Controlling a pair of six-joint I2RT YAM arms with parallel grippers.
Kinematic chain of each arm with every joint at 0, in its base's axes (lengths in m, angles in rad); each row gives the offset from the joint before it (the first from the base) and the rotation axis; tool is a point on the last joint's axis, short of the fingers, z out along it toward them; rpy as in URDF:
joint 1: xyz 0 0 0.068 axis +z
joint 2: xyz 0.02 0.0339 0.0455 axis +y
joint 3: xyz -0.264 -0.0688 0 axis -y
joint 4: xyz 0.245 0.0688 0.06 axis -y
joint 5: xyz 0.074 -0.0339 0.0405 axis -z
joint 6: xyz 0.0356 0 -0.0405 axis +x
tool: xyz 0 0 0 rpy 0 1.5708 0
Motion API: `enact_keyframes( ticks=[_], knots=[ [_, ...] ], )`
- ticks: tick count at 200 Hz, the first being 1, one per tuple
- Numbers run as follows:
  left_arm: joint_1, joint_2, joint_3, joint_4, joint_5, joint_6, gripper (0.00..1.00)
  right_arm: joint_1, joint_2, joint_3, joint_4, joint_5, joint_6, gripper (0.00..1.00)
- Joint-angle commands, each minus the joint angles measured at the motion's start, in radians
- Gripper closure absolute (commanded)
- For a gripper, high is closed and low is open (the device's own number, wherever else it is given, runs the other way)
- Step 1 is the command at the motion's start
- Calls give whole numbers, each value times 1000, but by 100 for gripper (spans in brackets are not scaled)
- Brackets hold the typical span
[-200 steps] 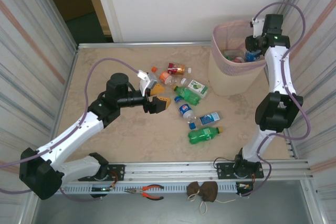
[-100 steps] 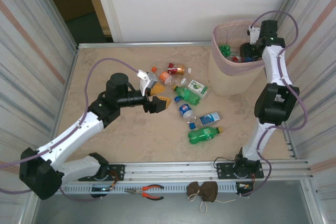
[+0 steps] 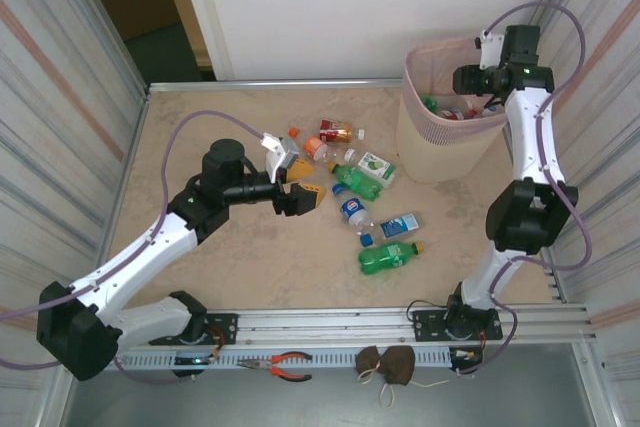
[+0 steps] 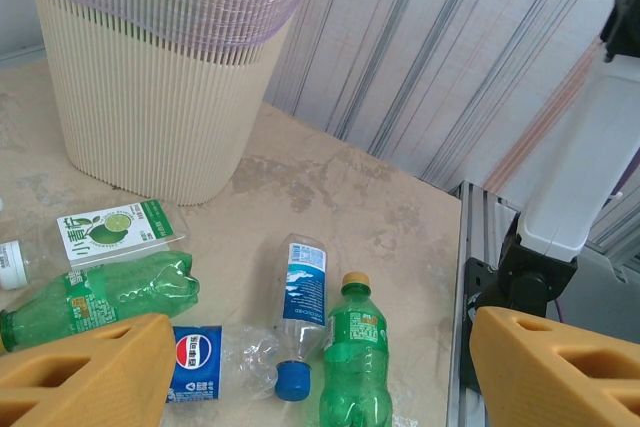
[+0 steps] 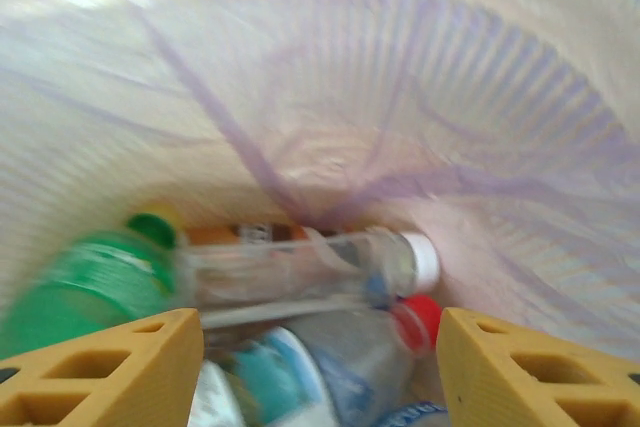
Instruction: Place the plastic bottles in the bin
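The bin [image 3: 425, 137] stands at the back right, lined with a pale purple bag. My right gripper [image 3: 468, 82] hangs over its mouth. In the right wrist view the gripper [image 5: 320, 377] is open, blurred, above bottles lying inside the bin [image 5: 400, 97]: a green one [image 5: 90, 282], a clear white-capped one [image 5: 310, 267] and a red-capped one [image 5: 400, 327]. My left gripper [image 3: 300, 194] is open and empty over mid-table, just left of several loose bottles. Below the left gripper [image 4: 320, 387] lie a green yellow-capped bottle [image 4: 355, 357], a clear blue-capped bottle [image 4: 300, 297] and a Pepsi bottle [image 4: 215, 362].
More bottles lie on the table: a crushed green one [image 4: 95, 292], a lime-labelled one [image 4: 110, 232], and an orange-capped one and a red-labelled one further back. Corrugated walls close in both sides. The right arm's base [image 4: 520, 277] stands by the metal rail at the near edge.
My right gripper, shut on a blue-labelled bottle over the bin a second ago, has opened and the bottle is gone from its jaws. The left arm has not moved.
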Motion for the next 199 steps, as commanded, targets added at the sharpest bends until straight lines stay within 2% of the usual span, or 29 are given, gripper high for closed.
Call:
enact_keyframes(
  ticks=[1,38,86,113,149,199],
  knots=[
    [-2,-16,-1,23,12,-8,22,27,-68,26,4,-124,64,40],
    [-2,-11,2,32,14,-17,22,93,-44,19,-15,-213,74,44],
    [-2,-30,-5,15,3,-17,22,125,33,-20,-20,-166,73,63],
    [-2,-38,-12,8,-6,-17,22,126,61,-43,-27,-141,74,67],
    [-2,-37,-7,-13,-31,-19,22,131,44,-80,-42,-120,72,68],
    [-2,-2,29,-115,-179,-40,23,144,-96,-95,-28,-74,104,60]
  ],
)
